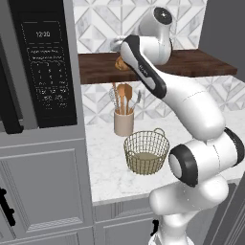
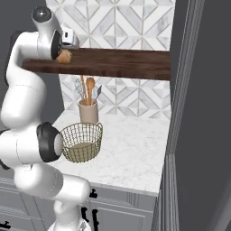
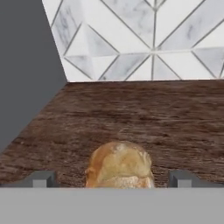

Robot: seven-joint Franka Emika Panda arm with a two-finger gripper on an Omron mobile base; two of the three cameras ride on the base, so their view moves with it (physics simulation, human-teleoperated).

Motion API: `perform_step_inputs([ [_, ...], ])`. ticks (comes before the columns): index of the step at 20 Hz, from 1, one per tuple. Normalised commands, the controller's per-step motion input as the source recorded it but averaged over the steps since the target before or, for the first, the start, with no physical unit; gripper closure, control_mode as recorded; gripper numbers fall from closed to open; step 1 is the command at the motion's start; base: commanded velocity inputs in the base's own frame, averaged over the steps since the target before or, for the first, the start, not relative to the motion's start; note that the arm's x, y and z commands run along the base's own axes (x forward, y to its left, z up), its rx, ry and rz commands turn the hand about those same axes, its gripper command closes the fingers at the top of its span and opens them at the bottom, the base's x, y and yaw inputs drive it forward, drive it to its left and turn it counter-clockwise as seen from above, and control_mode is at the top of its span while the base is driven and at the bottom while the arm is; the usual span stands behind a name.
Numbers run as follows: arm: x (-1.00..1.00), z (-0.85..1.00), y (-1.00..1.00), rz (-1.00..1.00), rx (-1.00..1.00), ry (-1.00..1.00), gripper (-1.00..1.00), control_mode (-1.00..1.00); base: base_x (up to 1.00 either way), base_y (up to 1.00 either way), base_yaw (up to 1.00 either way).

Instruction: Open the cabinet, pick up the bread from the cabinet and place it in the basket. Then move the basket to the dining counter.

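Observation:
The bread (image 3: 119, 165), a small golden-brown bun, lies on the dark brown cabinet slab (image 3: 144, 109) near its left end. My gripper (image 3: 113, 179) is open, and its two fingertips (image 3: 41, 179) stand to either side of the bun without touching it. From the base views the bread (image 1: 120, 63) (image 2: 64, 56) sits just under my hand on the cabinet (image 1: 201, 64) (image 2: 126, 63). The brass wire basket (image 1: 146, 152) (image 2: 81, 142) stands empty on the marble worktop below. The dining counter is out of view.
A cream utensil crock (image 1: 124, 122) (image 2: 88, 112) with spoons stands behind the basket against the patterned tiles. A black microwave (image 1: 43, 62) in a tall grey unit flanks the left; a dark grey wall (image 2: 198, 113) closes the right.

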Motion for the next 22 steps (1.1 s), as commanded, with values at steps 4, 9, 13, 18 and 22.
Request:
perform_step_inputs([
  [4, 0.55, -0.07, 0.00, 0.01, 0.00, 0.01, -1.00, -1.00, 0.00, 0.00, 0.00],
  [9, 0.15, -0.18, 0.00, 0.03, 0.00, 0.04, -1.00, -1.00, 0.00, 0.00, 0.00],
  [13, 0.03, -0.03, 0.00, 0.03, 0.00, 0.07, -1.00, -1.00, 0.00, 0.00, 0.00],
  [18, -0.02, -0.03, 0.00, 0.03, 0.00, 0.06, -1.00, -1.00, 0.00, 0.00, 0.00],
  [22, -0.13, 0.00, 0.00, 0.01, 0.00, 0.05, -1.00, -1.00, 0.00, 0.00, 0.00],
])
